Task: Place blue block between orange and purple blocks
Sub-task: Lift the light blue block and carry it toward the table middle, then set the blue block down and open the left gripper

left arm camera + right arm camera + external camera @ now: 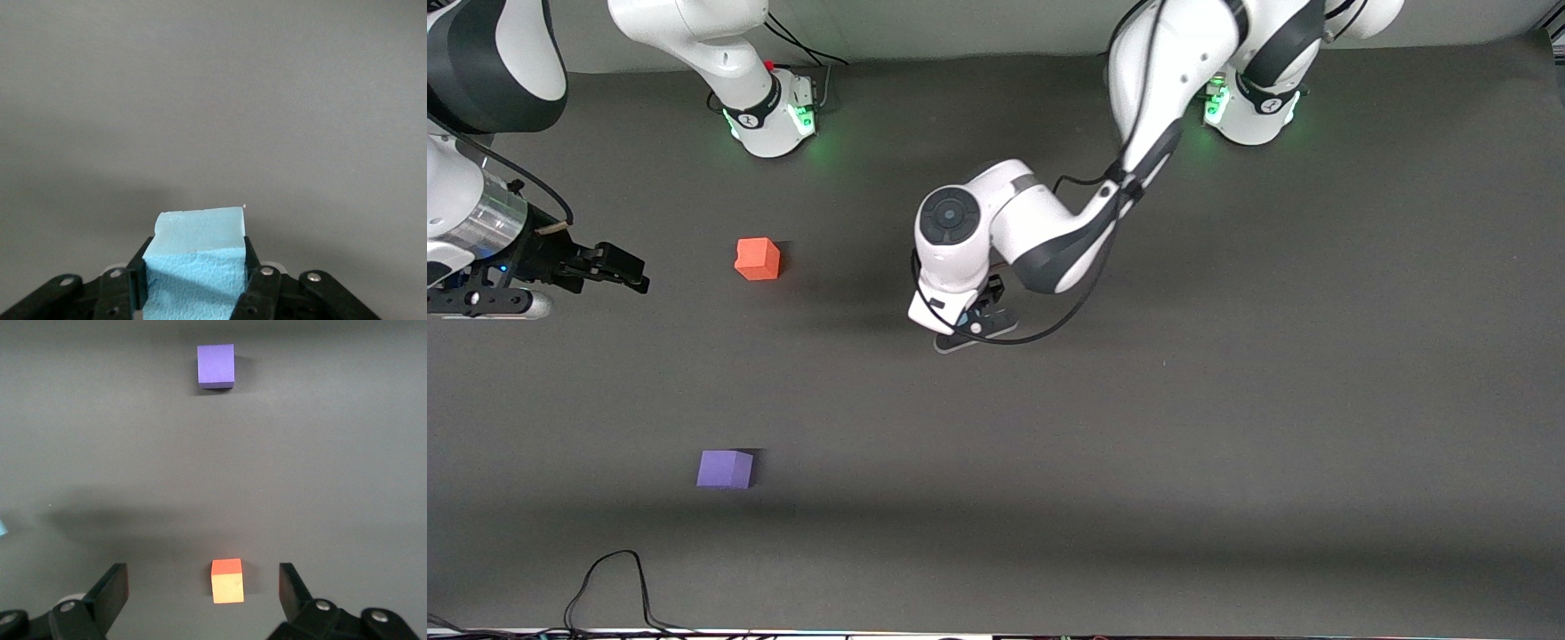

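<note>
From the front, my left pincer (974, 331) hangs over mid-desk (1227, 400); the orange block (758, 259) lies farther back than the purple block (725, 468). My left wrist shows fingers (257, 283) clenched on the blue block (197, 257). My right pincer (203, 600) waits, spread wide above the orange block (227, 581).

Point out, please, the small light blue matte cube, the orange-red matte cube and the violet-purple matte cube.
light blue matte cube (200, 250), left wrist view, top face between the fingers.
orange-red matte cube (757, 256), front view, top face.
violet-purple matte cube (723, 467), front view, top face.
</note>
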